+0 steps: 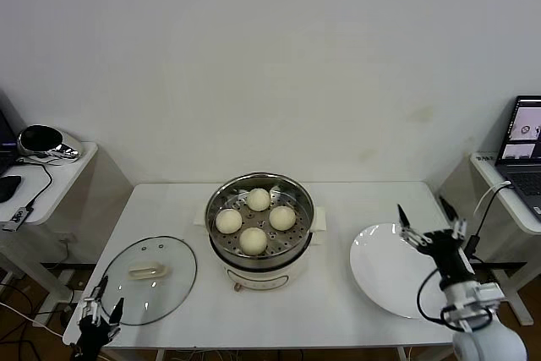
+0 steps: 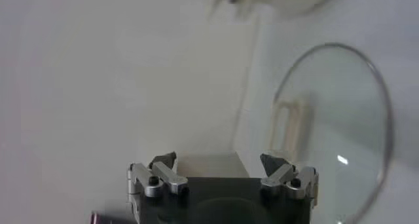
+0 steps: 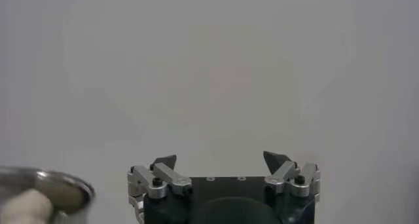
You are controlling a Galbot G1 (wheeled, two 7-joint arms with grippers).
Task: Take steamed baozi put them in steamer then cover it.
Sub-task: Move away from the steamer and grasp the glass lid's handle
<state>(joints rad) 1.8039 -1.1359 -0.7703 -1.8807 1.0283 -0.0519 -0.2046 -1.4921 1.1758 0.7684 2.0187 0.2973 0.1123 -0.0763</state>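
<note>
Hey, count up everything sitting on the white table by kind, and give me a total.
Steamed baozi: 4, all in the steamer
Steamer: 1
Glass cover: 1, lying left of the steamer
White plate: 1, right of the steamer
Total: 7

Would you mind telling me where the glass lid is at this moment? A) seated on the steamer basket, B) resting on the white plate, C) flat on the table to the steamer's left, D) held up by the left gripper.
C: the glass lid lies flat on the table, left of the steamer, which stands uncovered with four baozi inside; the open left gripper sits at the lid's near edge, holding nothing.
</note>
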